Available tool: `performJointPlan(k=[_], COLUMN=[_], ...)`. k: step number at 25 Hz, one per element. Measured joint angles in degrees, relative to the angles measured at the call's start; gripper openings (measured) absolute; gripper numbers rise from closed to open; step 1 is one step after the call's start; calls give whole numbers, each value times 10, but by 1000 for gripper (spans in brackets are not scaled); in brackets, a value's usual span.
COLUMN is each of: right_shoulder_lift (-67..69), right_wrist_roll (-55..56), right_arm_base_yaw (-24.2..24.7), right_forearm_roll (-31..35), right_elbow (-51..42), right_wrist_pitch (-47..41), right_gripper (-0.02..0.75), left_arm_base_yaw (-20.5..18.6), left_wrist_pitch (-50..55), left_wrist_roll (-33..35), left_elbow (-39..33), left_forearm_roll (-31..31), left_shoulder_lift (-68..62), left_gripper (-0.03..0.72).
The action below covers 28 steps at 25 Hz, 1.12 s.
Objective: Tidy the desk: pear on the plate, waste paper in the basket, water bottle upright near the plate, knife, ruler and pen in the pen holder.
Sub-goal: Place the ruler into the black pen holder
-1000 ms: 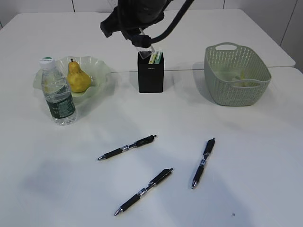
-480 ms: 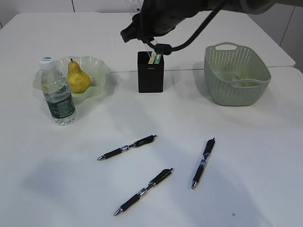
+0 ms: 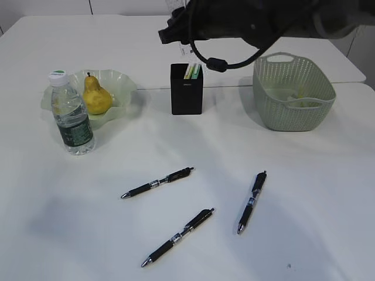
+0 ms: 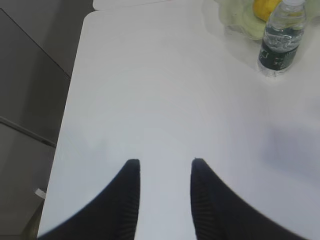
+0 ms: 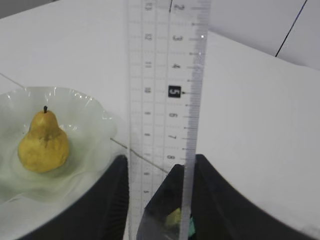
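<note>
My right gripper (image 5: 161,157) is shut on the clear ruler (image 5: 167,75), gripping it across its width. The ruler stands upright just above the black pen holder (image 3: 187,93), whose mouth shows through it in the right wrist view. Pale green and yellow things (image 3: 192,71) stick out of the holder; I cannot tell whether one is the knife. The yellow pear (image 3: 96,96) lies in the pale green plate (image 3: 123,82), and the water bottle (image 3: 71,117) stands upright beside it. Three black pens (image 3: 157,182) (image 3: 177,237) (image 3: 251,201) lie on the table. My left gripper (image 4: 165,161) is open over bare table.
The sage-green basket (image 3: 293,93) stands at the right, with pale yellow paper (image 3: 300,92) showing inside. The right arm (image 3: 263,17) stretches across the top of the exterior view. The table's left edge (image 4: 70,125) runs close to my left gripper.
The right arm has shifted to the right above the pen holder, still holding the ruler. Nothing on the table has moved.
</note>
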<state>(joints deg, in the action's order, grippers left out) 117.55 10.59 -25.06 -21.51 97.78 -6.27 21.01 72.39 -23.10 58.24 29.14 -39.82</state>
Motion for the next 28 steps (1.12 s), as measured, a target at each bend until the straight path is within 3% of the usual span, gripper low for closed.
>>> performJointPlan(k=[23, 28], right_shoulder_lift=[90, 105], right_wrist_roll=[-2, -9], right_arm_base_yaw=[21, 33], right_forearm_roll=[-15, 25], right_elbow=[-23, -16], right_wrist_pitch=[228, 254], right_gripper=[302, 302], left_arm_base_yaw=[0, 0], left_wrist_pitch=[0, 0], left_wrist_roll=[0, 0], left_elbow=[0, 0], left_forearm_roll=[12, 12], left_shoulder_lift=[0, 0], left_gripper=[238, 238])
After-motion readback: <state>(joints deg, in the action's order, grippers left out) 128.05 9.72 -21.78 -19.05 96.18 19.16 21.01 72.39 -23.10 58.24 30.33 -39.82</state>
